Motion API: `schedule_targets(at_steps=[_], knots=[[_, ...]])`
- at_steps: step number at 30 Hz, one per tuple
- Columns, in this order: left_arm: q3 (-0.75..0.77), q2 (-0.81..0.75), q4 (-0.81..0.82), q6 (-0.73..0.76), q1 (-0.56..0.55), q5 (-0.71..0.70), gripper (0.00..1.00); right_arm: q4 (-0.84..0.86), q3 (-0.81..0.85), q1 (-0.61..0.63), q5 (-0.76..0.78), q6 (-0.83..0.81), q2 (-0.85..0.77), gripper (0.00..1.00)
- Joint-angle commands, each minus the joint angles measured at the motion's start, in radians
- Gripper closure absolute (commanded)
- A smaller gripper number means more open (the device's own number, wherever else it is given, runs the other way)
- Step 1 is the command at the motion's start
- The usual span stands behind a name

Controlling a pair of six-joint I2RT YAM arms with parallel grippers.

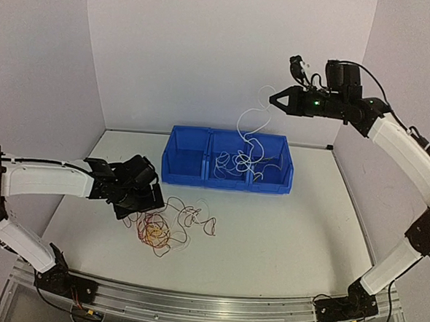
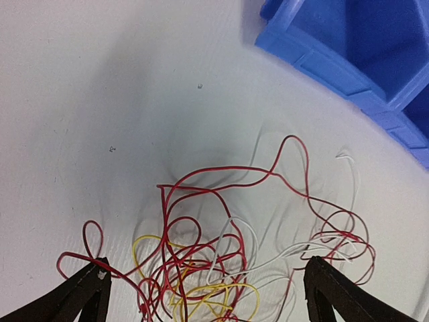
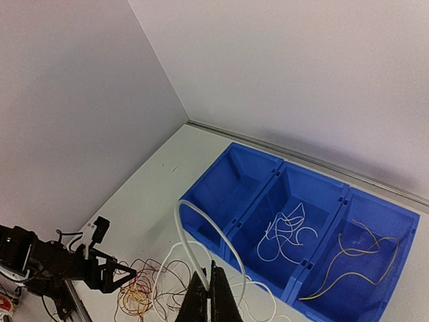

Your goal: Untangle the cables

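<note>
Top external view has the left gripper (image 1: 141, 204) down low on the left side of the table (image 1: 291, 231). It's right over the tangle of cables (image 1: 160, 227), a messy heap of red, yellow-orange and white loops lying on the table in front of the blue bin (image 1: 199, 176).

Left wrist view makes it pretty clear: the jaws are spread wide, with one finger (image 2: 84, 295) at each edge of the heap and nothing pinched between them. A red loop sits right against that left finger, but I can't tell if it's actually touching.

Meanwhile the right gripper (image 1: 271, 99) is way up high above the bin's right end, clamped tight on a white cable (image 3: 184, 236) that dangles in curls down toward the bin.

Right wrist view shows the bin's three compartments: white cables (image 3: 285, 235) in the middle one, yellow-orange ones (image 3: 355, 251) in the right one.
</note>
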Motion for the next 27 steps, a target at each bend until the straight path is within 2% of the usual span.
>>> schedule_targets(at_steps=[1,7,13,20,27], knots=[[-0.027,-0.149,-0.075,-0.05,0.0,-0.061,0.0,0.035,0.139,0.024,-0.028,0.018,0.112,1.0],[-0.12,-0.304,-0.083,-0.084,0.0,-0.063,0.0,0.047,0.301,0.034,-0.025,0.056,0.27,1.0],[-0.166,-0.368,-0.097,-0.112,0.0,-0.054,0.0,0.049,0.441,0.035,0.101,0.024,0.401,1.0],[-0.182,-0.373,-0.116,-0.132,0.0,-0.044,0.0,0.049,0.458,0.034,0.2,-0.06,0.468,1.0],[-0.159,-0.341,-0.11,-0.116,0.0,-0.041,0.0,0.049,0.456,0.034,0.187,-0.104,0.573,1.0]])
